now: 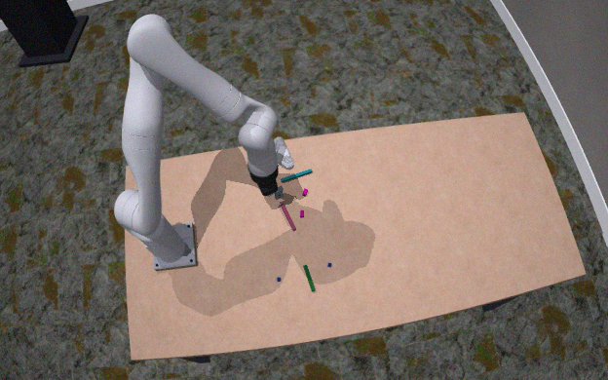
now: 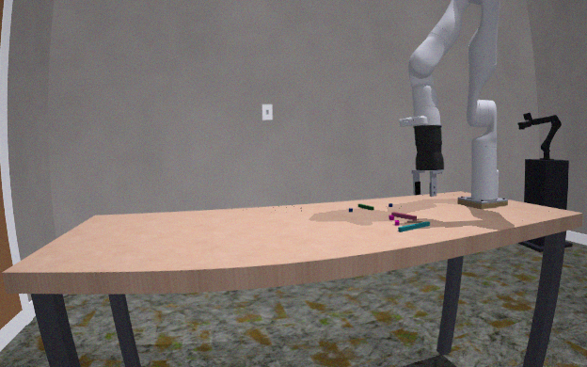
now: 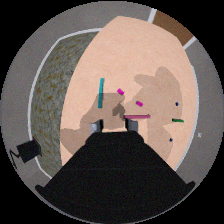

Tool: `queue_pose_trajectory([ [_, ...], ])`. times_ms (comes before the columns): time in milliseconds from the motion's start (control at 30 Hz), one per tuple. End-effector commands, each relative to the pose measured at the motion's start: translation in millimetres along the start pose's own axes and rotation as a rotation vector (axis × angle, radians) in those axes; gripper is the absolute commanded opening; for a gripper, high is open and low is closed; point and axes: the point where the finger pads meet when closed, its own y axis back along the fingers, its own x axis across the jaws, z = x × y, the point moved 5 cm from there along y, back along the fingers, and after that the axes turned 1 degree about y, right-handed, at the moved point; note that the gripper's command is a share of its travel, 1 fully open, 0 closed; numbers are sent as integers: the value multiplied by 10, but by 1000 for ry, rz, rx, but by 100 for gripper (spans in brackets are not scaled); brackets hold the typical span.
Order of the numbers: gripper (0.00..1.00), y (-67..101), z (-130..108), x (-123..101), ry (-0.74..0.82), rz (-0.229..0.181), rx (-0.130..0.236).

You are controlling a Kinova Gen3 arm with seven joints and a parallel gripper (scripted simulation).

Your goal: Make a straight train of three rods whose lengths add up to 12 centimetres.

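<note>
While the white arm (image 1: 146, 122) rises from its base plate (image 1: 187, 263) near the worktop's (image 1: 438, 195) left edge, its jaws (image 2: 424, 185) hang spread wide above the surface with nothing between them. They sit over the far end of the dark pink rod (image 1: 288, 217), just short of the far edge. Beside them lies the turquoise rod (image 1: 296, 175), the longest, closest to the far edge. Well apart, toward the near edge, the green rod (image 1: 309, 278) lies alone. 2 short magenta rods follow: one (image 1: 305, 192) just below the turquoise rod, the other (image 1: 302, 213) just beside the dark pink rod. Smallest are 2 blue rods, one (image 1: 279, 280) left of the green rod, the other (image 1: 329, 265) right of it.
</note>
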Motion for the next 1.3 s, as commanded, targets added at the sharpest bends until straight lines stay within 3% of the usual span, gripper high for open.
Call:
queue_pose_trajectory([
  [0, 100, 0, 5, -5, -10, 1, 1],
  [1267, 100, -26, 58, -15, -129, 11, 6],
])
